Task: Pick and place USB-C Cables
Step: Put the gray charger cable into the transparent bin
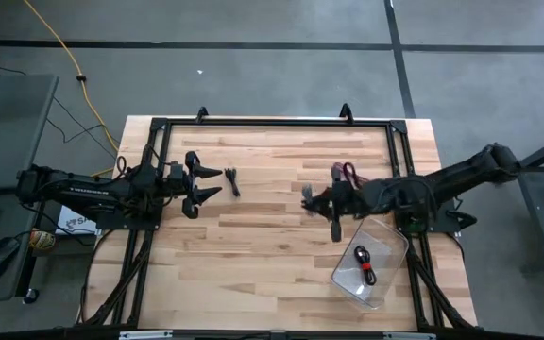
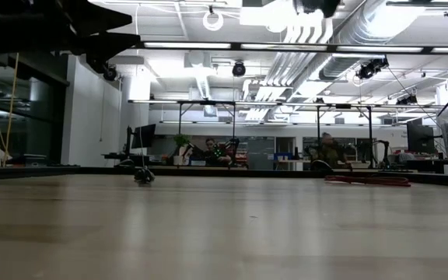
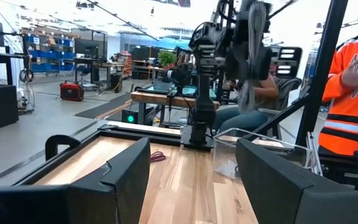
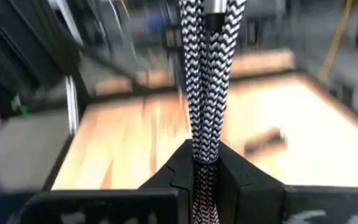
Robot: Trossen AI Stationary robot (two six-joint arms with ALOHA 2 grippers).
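Observation:
My right gripper (image 1: 317, 198) hangs over the table's middle right, shut on a silver-grey braided USB-C cable (image 4: 205, 81), also seen in the left wrist view (image 3: 250, 56). A black cable (image 1: 232, 181) lies on the wood just in front of my left gripper (image 1: 208, 184), which waits open at the left with nothing between its fingers. A pinkish-red cable (image 1: 348, 173) lies on the table beyond the right gripper. A black-and-red cable (image 1: 364, 264) lies inside the clear container (image 1: 393, 247) at the near right. My right gripper pinches the silver-grey cable bundle between its two fingers near its middle (image 4: 204, 155). Several strands lie side by side in the hold. The rest of the bundle runs out above and below the fingers, lifted clear of the table.
A black frame (image 1: 272, 121) runs along the table's far edge and sides. A long yellow cord (image 1: 64, 57) lies on the floor at the far left. People sit beyond the table (image 3: 353, 93). Bare wood lies between the two grippers.

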